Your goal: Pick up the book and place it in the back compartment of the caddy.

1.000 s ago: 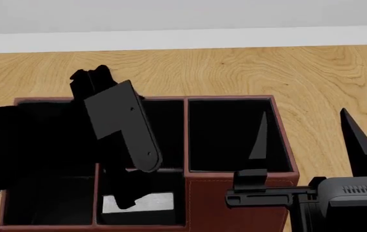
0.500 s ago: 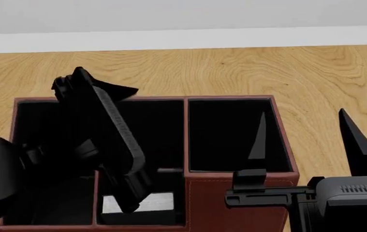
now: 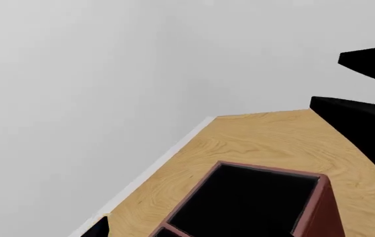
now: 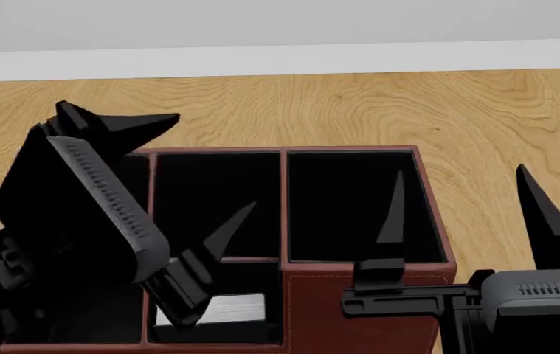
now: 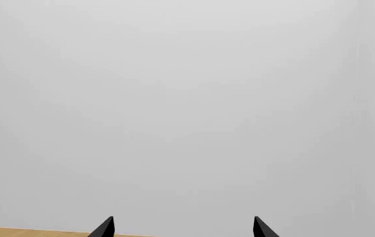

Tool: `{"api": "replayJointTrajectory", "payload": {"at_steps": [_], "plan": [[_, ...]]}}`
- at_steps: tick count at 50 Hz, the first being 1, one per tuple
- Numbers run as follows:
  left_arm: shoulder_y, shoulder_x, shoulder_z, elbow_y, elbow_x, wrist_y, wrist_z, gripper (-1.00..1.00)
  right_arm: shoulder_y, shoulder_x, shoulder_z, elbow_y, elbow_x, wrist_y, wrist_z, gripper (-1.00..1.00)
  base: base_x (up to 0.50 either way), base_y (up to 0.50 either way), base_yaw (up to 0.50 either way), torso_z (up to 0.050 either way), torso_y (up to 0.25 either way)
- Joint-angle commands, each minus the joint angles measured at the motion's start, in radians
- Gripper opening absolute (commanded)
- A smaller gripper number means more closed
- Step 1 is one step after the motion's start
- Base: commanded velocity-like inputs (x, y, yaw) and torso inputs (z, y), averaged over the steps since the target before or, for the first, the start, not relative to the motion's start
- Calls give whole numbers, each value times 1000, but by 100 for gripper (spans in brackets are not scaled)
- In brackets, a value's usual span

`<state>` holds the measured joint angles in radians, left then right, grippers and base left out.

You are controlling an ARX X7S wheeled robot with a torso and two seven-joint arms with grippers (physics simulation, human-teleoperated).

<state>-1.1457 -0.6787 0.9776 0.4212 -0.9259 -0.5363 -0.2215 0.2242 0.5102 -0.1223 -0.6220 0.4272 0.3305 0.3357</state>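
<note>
The dark red caddy (image 4: 358, 302) sits on the wooden table in the head view. The pale grey book (image 4: 226, 308) lies flat in the front compartment (image 4: 250, 284), the smallest cell, at the near middle. My left gripper (image 4: 215, 161) is open and empty above the caddy's left half; its lower finger's base covers the book's left end. One fingertip (image 3: 100, 228) shows in the left wrist view, with the caddy rim (image 3: 266, 170). My right gripper (image 4: 462, 171) is open and empty over the caddy's right edge. In the right wrist view the right gripper (image 5: 183, 219) faces the wall.
The wooden tabletop (image 4: 358, 110) runs back to a white edge and a pale grey wall (image 4: 280, 22). My left arm hides the caddy's long left cell. Two black fingers, probably my right gripper's, show at the left wrist view's edge (image 3: 365, 118).
My left arm has swung left and tilted, its fingers now spread wide above the caddy. The book has stayed in its cell. The right arm has not moved.
</note>
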Motion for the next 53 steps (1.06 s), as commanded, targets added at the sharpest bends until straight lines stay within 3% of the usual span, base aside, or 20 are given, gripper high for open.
{"api": "replayJointTrajectory", "payload": {"at_steps": [1,16,53], "plan": [[71,-51,-55,136,-10,67,-117,100,8,0,-12,1,-3,3,-1,100,0,0,0,0,0],[203,-105,-71,242,75,182,-214,100,24,-1,-28,6,-10,17,4,100,0,0,0,0,0],[357,-214,-144,424,133,342,-366,100,25,13,-35,-42,-12,34,23,100,0,0,0,0,0]]}}
